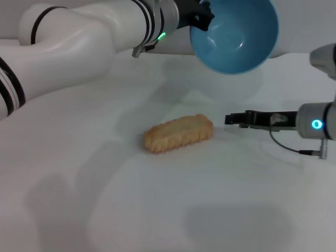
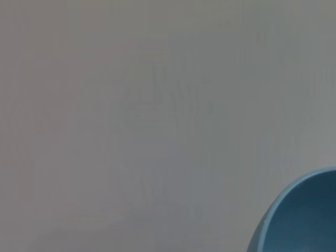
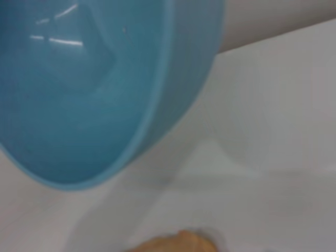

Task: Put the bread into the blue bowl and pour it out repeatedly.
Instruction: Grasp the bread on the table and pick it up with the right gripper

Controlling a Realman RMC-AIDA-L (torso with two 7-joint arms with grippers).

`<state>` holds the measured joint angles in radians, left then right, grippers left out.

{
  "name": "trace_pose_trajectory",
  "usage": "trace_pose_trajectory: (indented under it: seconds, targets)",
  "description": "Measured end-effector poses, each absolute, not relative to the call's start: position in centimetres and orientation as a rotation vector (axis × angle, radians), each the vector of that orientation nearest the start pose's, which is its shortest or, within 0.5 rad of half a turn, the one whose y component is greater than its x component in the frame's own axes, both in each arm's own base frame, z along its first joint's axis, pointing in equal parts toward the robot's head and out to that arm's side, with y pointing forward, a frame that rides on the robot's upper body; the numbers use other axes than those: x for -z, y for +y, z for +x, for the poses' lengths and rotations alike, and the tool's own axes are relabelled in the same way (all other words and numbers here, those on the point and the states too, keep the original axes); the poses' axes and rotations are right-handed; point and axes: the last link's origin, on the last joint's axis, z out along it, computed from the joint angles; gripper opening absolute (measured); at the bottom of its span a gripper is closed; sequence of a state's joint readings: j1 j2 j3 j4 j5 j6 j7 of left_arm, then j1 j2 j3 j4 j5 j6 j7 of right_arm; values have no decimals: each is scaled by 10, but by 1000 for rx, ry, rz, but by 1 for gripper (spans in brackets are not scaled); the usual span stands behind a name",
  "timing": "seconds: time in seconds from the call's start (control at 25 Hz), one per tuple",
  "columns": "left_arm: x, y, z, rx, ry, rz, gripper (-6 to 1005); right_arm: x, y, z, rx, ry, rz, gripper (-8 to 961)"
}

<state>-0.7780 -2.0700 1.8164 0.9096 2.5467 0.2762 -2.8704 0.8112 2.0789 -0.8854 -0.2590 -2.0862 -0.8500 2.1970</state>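
The blue bowl (image 1: 236, 37) hangs in the air at the top of the head view, tipped so its empty inside faces me. My left gripper (image 1: 202, 16) is shut on its left rim. The bowl also shows in the left wrist view (image 2: 304, 220) and fills much of the right wrist view (image 3: 94, 89). The bread (image 1: 178, 133) lies flat on the white table below the bowl, plain golden-tan side up. Its end shows in the right wrist view (image 3: 176, 242). My right gripper (image 1: 231, 119) is low over the table just right of the bread, pointing at it, apart from it and empty.
The white table (image 1: 157, 210) spreads all around the bread. My left arm (image 1: 79, 37) crosses the upper left of the head view. A cable (image 1: 294, 147) hangs under my right wrist.
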Motion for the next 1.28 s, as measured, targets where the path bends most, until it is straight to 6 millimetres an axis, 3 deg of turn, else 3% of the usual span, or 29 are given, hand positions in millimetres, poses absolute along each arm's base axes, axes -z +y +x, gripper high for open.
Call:
trace_pose_trajectory:
  seconds: [0.4, 0.8, 1.28]
  targets:
    - [75, 446, -109, 268, -495, -2224, -1, 98, 391, 249, -479, 1712, -2168, 511]
    - [76, 444, -114, 260, -501, -2226, 0, 112, 381, 250, -450, 1785, -2151, 510]
    - [75, 444, -113, 271, -493, -2220, -1, 116, 387, 247, -483, 1777, -2086, 510]
